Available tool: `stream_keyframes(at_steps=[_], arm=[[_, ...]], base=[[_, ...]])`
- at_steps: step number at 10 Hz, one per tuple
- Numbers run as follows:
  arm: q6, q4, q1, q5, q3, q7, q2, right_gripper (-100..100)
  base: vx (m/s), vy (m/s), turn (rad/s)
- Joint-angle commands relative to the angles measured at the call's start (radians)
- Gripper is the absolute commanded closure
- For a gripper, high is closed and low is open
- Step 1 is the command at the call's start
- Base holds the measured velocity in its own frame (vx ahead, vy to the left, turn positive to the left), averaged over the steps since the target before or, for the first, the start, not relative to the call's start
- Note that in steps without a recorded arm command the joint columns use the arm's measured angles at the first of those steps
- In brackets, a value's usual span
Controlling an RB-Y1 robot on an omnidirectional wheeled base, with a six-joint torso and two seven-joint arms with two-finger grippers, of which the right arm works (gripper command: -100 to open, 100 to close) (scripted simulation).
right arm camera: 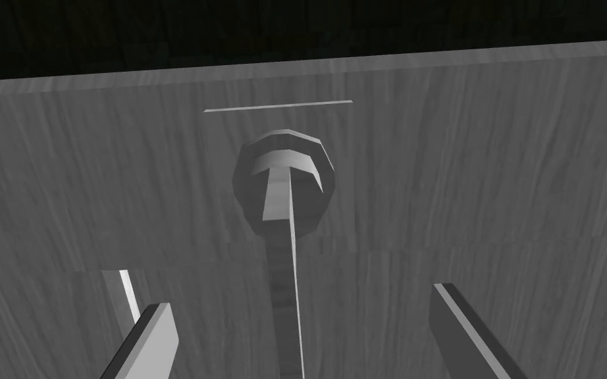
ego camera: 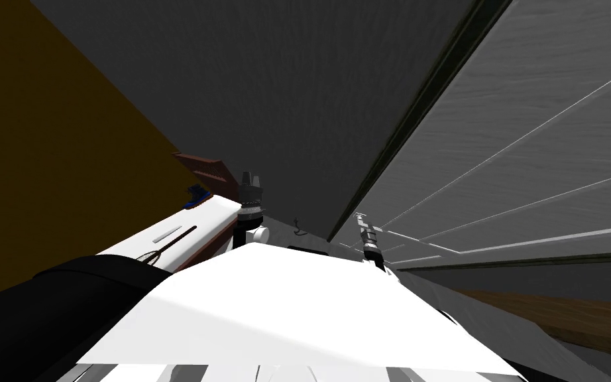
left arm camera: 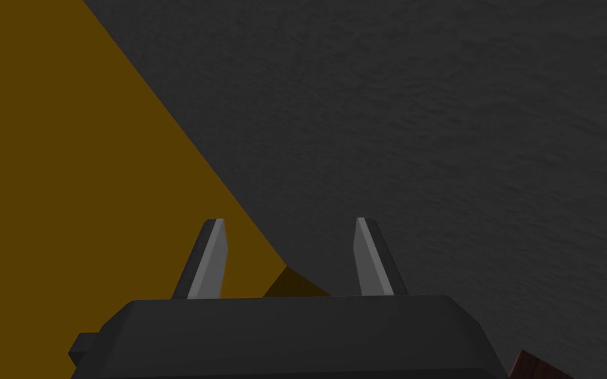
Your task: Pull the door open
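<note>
The right gripper has its jaws spread wide, its two fingers well apart and clasping nothing; the one lever handle runs from its round rose down the gap between them, with clear space on either side, touching neither blade. There is one door, grey with a wood grain, and it carries that single handle. In the head view the door stands close on my right, slanting away, with thin pale panel lines across it; the right gripper is up at its face near the edge by the dark frame. The left gripper is open too, its two fingers parallel and apart, empty; in the head view it is raised on my left, just beside one white-topped table.
</note>
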Motion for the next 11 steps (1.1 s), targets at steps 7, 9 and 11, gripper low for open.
stream_keyframes(at_steps=[7, 9, 11], arm=[[0.0, 0.0, 0.0, 0.0, 0.0, 0.0, 0.0, 100], [-0.013, -0.005, 0.011, 0.011, 0.02, -0.02, -0.013, 100], [-0.029, -0.011, 0.024, 0.024, 0.042, -0.044, -0.027, 100]], base=[[0.0, -0.001, 0.0], [-0.122, -0.045, 0.088], [-0.176, -0.046, 0.089]])
